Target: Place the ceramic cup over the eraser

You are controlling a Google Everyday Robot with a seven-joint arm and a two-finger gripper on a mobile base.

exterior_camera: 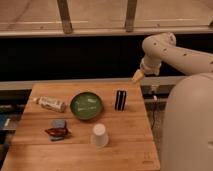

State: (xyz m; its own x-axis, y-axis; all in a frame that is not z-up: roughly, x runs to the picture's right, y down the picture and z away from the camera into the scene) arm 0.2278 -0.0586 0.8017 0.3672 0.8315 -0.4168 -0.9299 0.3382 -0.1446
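Observation:
The ceramic cup [100, 135] is a small white tapered cup, standing upside down near the front middle of the wooden table [130, 147]. The eraser [120, 99] is a small black block with thin white stripes, standing upright right of the green bowl, behind and to the right of the cup. My gripper [137, 76] hangs at the end of the white arm, above and beyond the table's back right corner, well clear of both the eraser and the cup. It holds nothing that I can see.
A green round bowl [86, 105] sits mid-table left of the eraser. A lying white bottle [50, 104] is at the back left. A small blue-grey piece [59, 123] and a red packet [57, 132] lie at the left front. My white body [187, 130] fills the right side.

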